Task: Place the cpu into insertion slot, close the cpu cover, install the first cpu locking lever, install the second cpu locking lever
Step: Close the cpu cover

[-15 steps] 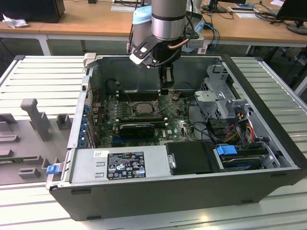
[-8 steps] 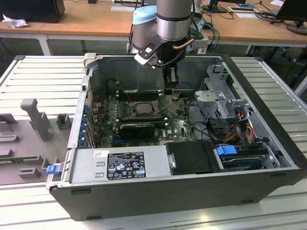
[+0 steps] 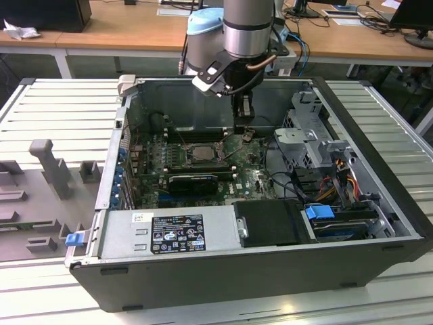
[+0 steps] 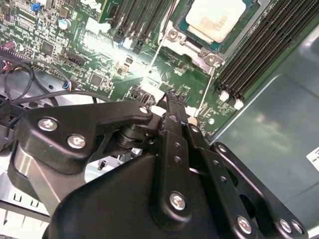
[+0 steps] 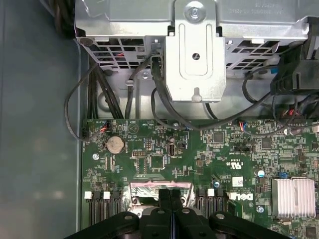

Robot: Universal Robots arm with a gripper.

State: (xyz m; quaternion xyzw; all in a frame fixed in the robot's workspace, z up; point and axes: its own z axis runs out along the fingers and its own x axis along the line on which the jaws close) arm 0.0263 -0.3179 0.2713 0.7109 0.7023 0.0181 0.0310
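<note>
Where the claw [image 4: 172, 97] hovers, the cpu [image 4: 219, 17] lies seated nearby.

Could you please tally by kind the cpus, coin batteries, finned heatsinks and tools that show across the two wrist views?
cpu: 1
coin battery: 1
finned heatsink: 1
tool: 1
Total: 4

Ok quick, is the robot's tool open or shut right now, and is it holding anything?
Tool: closed, fingertips together, nothing visibly held; the cpu lies apart from it.
</note>
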